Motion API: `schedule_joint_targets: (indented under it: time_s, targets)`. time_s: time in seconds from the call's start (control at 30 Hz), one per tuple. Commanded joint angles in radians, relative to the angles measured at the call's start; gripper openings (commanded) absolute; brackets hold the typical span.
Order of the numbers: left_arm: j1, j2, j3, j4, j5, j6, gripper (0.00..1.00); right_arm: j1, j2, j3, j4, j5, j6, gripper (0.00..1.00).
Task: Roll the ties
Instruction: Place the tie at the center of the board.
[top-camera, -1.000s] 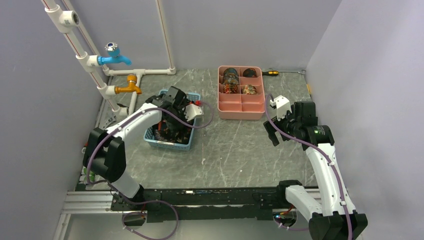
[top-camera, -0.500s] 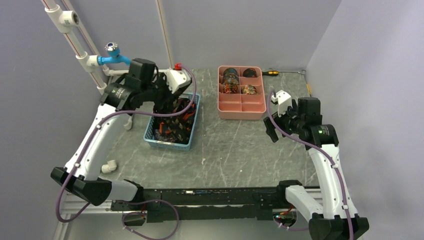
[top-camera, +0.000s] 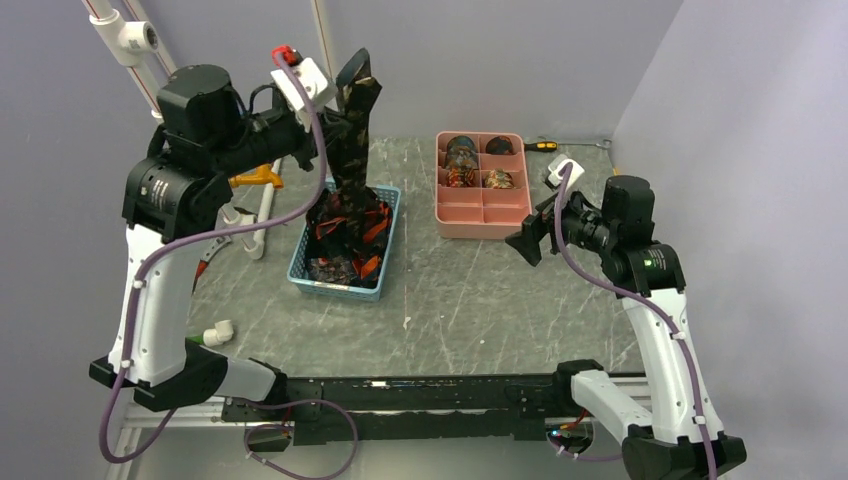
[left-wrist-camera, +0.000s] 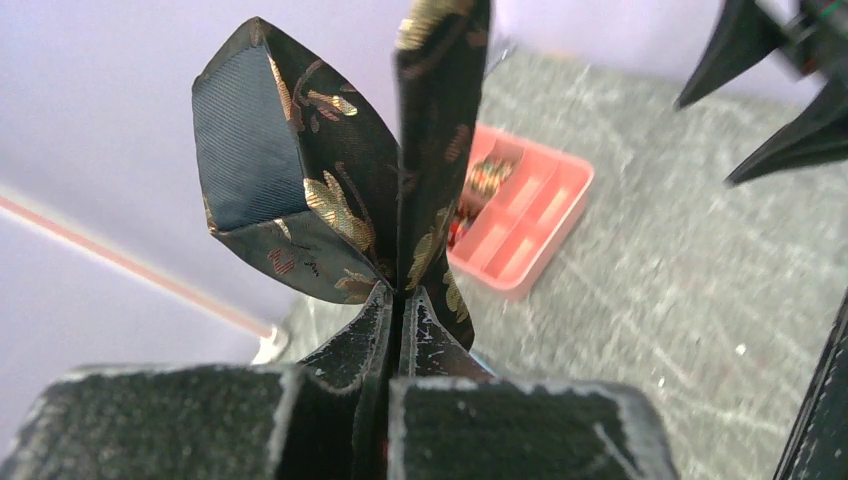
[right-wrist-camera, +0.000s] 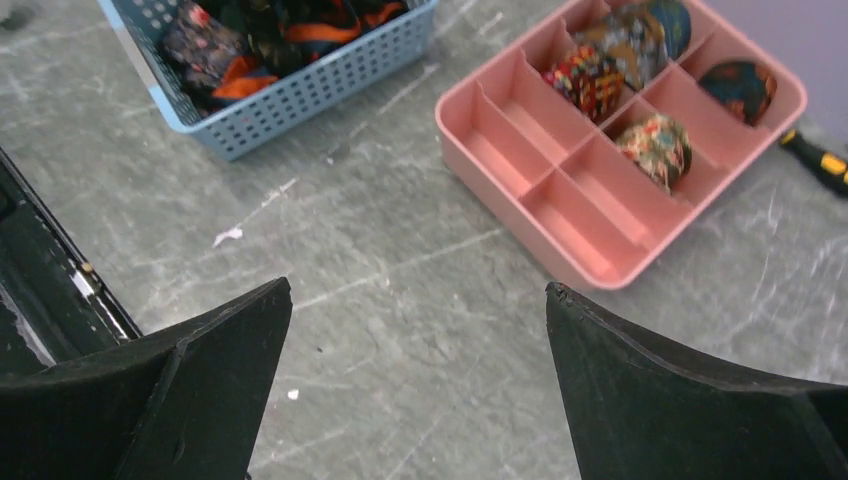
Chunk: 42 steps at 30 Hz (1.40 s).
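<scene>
My left gripper (top-camera: 343, 112) is raised high above the blue basket (top-camera: 385, 262) and is shut on a black tie with gold and red patterns (top-camera: 352, 150). The tie hangs straight down from the jaws into the basket. In the left wrist view the closed fingers (left-wrist-camera: 402, 298) pinch the tie (left-wrist-camera: 330, 190) near its wide end. More loose ties (top-camera: 345, 235) lie piled in the basket. Several rolled ties (top-camera: 461, 160) sit in the pink tray (top-camera: 482, 226). My right gripper (top-camera: 533, 237) is open and empty, right of the tray's front edge, above the table.
White pipes with a blue tap and an orange tap (top-camera: 258, 177) stand at the back left. A screwdriver (top-camera: 541, 146) lies to the right of the tray's back right corner. A white pipe elbow (top-camera: 218, 331) lies near the left arm's base. The pink tray's front compartments (right-wrist-camera: 560, 205) hold nothing.
My left gripper has risen from inside the basket to high above it, pulling one tie up with it. My right gripper has turned and lifted slightly beside the tray.
</scene>
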Motion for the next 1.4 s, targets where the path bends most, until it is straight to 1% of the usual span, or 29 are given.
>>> schedule_joint_targets:
  time_s: [0.0, 0.07, 0.23, 0.43, 0.53, 0.6, 0.67, 0.73, 0.8, 0.87, 0.9, 0.93, 0.97, 1.03, 1.1, 1.17, 1.3, 1.33, 1.37]
  targets:
    - [-0.037, 0.011, 0.092, 0.196, 0.112, -0.135, 0.00, 0.021, 0.025, 0.081, 0.125, -0.034, 0.044, 1.00]
    - [-0.059, 0.020, 0.129, 0.245, 0.111, -0.147, 0.00, 0.022, 0.047, 0.110, 0.116, -0.002, 0.054, 1.00]
    - [-0.097, 0.029, 0.173, 0.362, 0.113, -0.183, 0.00, 0.021, 0.051, 0.153, 0.116, -0.051, 0.104, 1.00]
    - [-0.129, 0.052, 0.198, 0.566, 0.226, -0.331, 0.00, 0.021, 0.049, 0.175, 0.120, 0.063, 0.180, 1.00]
    - [-0.189, 0.091, 0.227, 0.591, 0.261, -0.358, 0.00, 0.018, 0.063, 0.197, 0.119, 0.197, 0.242, 0.99]
    - [-0.255, 0.107, 0.213, 0.593, 0.270, -0.351, 0.00, 0.000, 0.083, 0.216, 0.114, 0.367, 0.286, 0.99]
    - [-0.322, 0.125, 0.170, 0.588, 0.259, -0.327, 0.00, -0.055, 0.111, 0.241, 0.092, 0.464, 0.314, 0.99]
    - [-0.372, 0.147, 0.107, 0.595, 0.252, -0.314, 0.00, -0.163, 0.144, 0.273, 0.062, 0.504, 0.342, 0.99]
    - [-0.396, 0.185, 0.039, 0.613, 0.251, -0.331, 0.00, -0.283, 0.171, 0.303, 0.030, 0.514, 0.376, 0.99]
    - [-0.402, 0.249, 0.007, 0.628, 0.292, -0.399, 0.00, -0.381, 0.191, 0.324, 0.002, 0.474, 0.357, 0.99]
    - [-0.406, 0.288, 0.003, 0.622, 0.310, -0.408, 0.00, -0.418, 0.194, 0.327, -0.009, 0.453, 0.316, 0.99]
    - [-0.414, 0.332, 0.013, 0.600, 0.322, -0.386, 0.00, -0.444, 0.195, 0.326, -0.020, 0.446, 0.291, 0.99]
    - [-0.429, 0.378, 0.030, 0.535, 0.308, -0.321, 0.00, -0.468, 0.195, 0.322, -0.031, 0.432, 0.260, 0.99]
    - [-0.450, 0.448, 0.031, 0.461, 0.265, -0.228, 0.00, -0.511, 0.200, 0.312, -0.071, 0.387, 0.200, 0.99]
    - [-0.454, 0.484, -0.032, 0.445, 0.225, -0.190, 0.00, -0.530, 0.205, 0.295, -0.133, 0.342, 0.132, 0.99]
    - [-0.458, 0.514, -0.104, 0.410, 0.218, -0.113, 0.00, -0.533, 0.205, 0.274, -0.193, 0.296, 0.068, 0.99]
    - [-0.481, 0.575, -0.150, 0.299, 0.204, 0.024, 0.00, -0.532, 0.200, 0.203, -0.282, 0.237, -0.063, 0.99]
    - [-0.486, 0.595, -0.143, 0.264, 0.191, 0.052, 0.01, -0.532, 0.200, 0.186, -0.297, 0.220, -0.091, 0.99]
    - [-0.487, 0.614, -0.125, 0.224, 0.172, 0.065, 0.09, -0.532, 0.203, 0.175, -0.310, 0.204, -0.114, 0.99]
